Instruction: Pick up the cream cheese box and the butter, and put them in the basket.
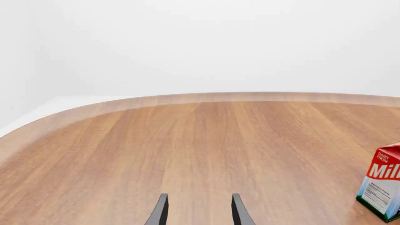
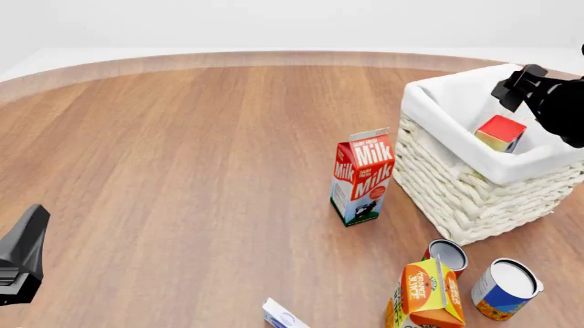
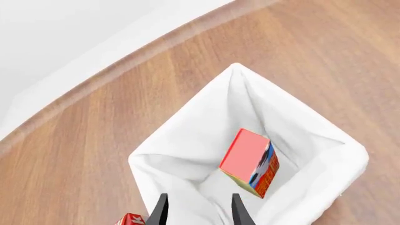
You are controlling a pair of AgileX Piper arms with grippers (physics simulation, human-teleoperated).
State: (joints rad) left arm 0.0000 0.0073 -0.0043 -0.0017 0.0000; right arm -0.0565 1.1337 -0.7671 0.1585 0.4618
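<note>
Your butter (image 2: 500, 132) lies inside the basket (image 2: 474, 184), a red carton tilted on the white liner; the right wrist view shows it (image 3: 248, 161) resting at an angle against the liner, apart from the fingers. The basket stands at the far right of the table (image 2: 182, 171). Your cream cheese box (image 2: 283, 316) sits at the near edge, centre, partly cut off by the frame, well apart from the basket. Your right gripper (image 3: 196, 211) hangs over the basket's opening, jaws parted and empty. Your left gripper (image 1: 198, 211) is at the near left over bare wood, jaws likewise apart, holding nothing. The milk carton (image 2: 362, 176) stands upright just left of the basket. Near right: an orange juice carton (image 2: 425, 294), a can (image 2: 446, 256) beside it, and a blue-and-white can (image 2: 505, 290).
</note>
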